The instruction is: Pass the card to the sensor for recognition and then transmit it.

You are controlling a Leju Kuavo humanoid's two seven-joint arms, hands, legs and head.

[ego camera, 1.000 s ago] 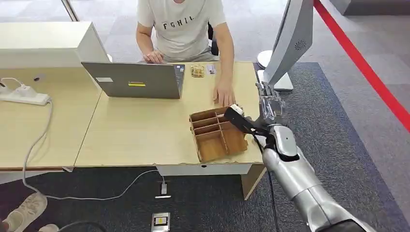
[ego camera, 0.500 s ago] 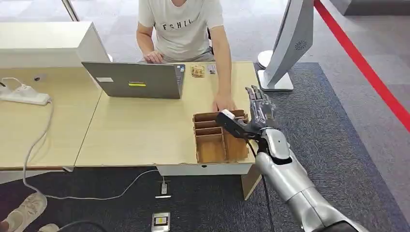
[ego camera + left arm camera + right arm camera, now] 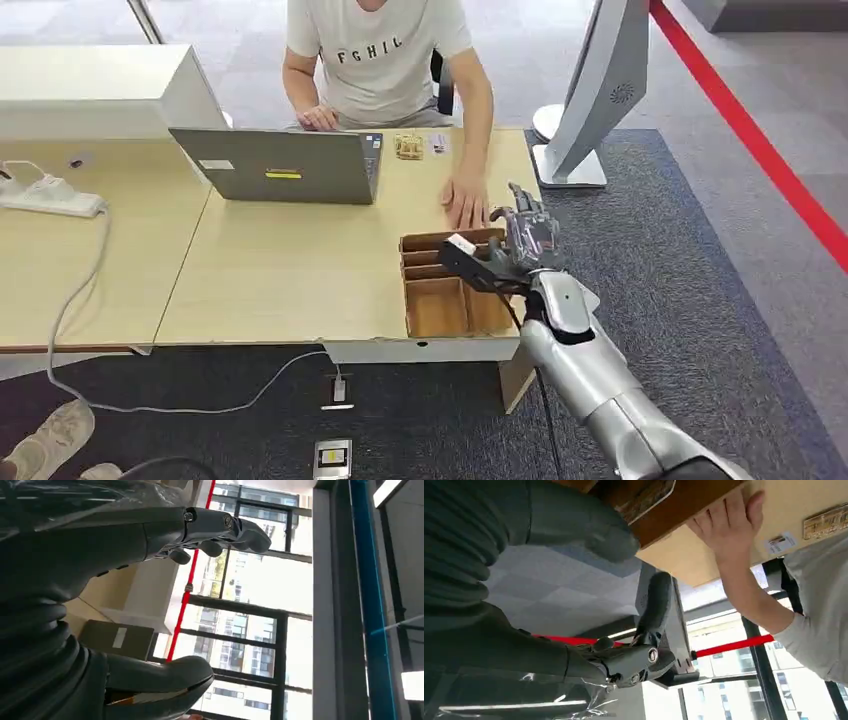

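Reach step judged underway: right robot hand point(image 3: 522, 240) held w/ fingers spread, empty, above wooden tray point(image 3: 440, 305) on tabletop point(image 3: 290, 270); left robot hand point(image 3: 200, 525) seen empty, fingers apart. Card not made out, so next move judged as locating & pinching it.

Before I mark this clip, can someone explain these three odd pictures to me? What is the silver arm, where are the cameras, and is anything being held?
The silver arm belongs to a two-legged humanoid robot. The wide picture is from its head, looking down at a desk. The other two come from cameras at its wrists, so they look tilted.

Its right hand hovers over a wooden divided tray at the desk's near edge, fingers apart, holding nothing that I can see. The left hand is raised toward windows, also without anything in it.

On the desk also are a laptop and a power strip. A seated person rests a hand just behind the tray. I cannot make out a card.
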